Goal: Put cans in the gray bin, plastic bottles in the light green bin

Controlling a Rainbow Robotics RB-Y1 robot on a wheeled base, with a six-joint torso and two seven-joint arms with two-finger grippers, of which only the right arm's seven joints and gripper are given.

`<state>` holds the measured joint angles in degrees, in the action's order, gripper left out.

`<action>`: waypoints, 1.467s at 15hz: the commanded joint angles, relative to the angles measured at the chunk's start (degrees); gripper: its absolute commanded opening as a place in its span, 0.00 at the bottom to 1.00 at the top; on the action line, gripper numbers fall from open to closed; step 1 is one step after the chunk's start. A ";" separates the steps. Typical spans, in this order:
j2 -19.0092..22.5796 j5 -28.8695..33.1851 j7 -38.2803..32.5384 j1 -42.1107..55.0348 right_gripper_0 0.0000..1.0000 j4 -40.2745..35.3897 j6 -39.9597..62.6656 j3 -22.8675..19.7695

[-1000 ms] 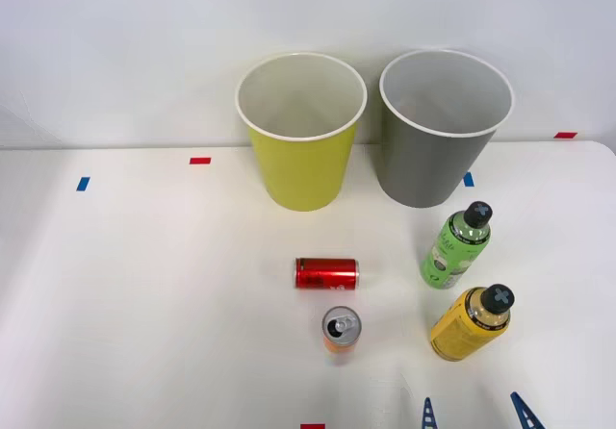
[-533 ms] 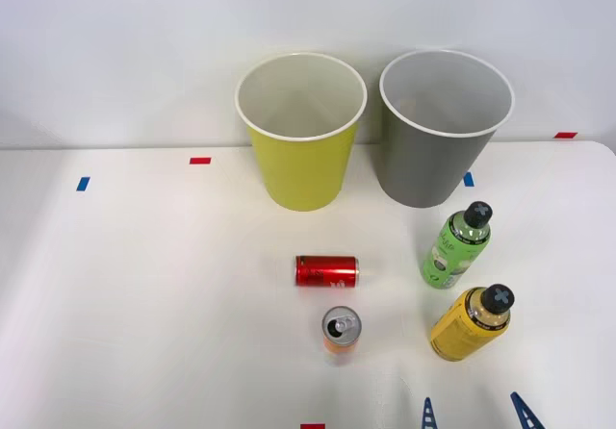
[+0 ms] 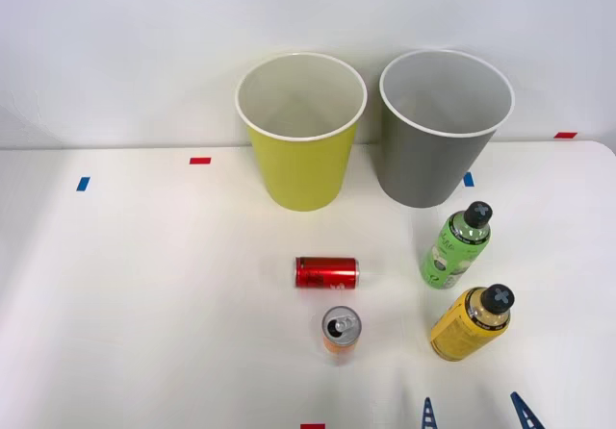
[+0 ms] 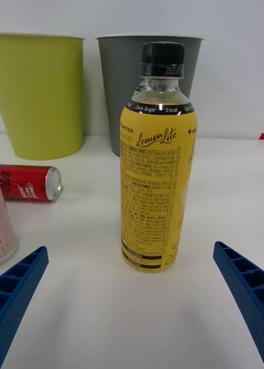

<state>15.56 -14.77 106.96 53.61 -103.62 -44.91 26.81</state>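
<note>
The yellow-label plastic bottle (image 3: 470, 323) (image 4: 158, 173) stands upright with its black cap on, just beyond my open right gripper (image 3: 476, 413), whose blue fingers (image 4: 19, 282) are spread wide on either side of it without touching. The green-label bottle (image 3: 454, 247) stands upright behind it. The red can (image 3: 326, 272) (image 4: 25, 183) lies on its side near the table's middle. The orange can (image 3: 340, 331) (image 4: 2, 226) stands upright just in front of the red one, pull-tab up. At the back, the light green bin (image 3: 301, 133) (image 4: 40, 95) and the gray bin (image 3: 441, 129) (image 4: 117, 86) stand side by side, both looking empty.
The white table (image 3: 144, 285) carries small red (image 3: 200, 161) and blue (image 3: 83, 184) tape marks. A white wall rises right behind the bins. Wide bare tabletop lies to the left of the cans.
</note>
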 commanded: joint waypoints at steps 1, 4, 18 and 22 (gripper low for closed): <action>0.00 0.00 0.00 0.00 1.00 0.00 0.00 0.00; 0.00 0.00 0.00 0.00 1.00 0.00 0.00 0.00; 1.41 -0.35 0.44 -1.58 1.00 1.41 -2.64 0.26; 5.27 -2.72 1.14 -2.20 1.00 -0.09 -6.68 1.58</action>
<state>19.66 -16.95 107.95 51.84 -103.59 -50.49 28.26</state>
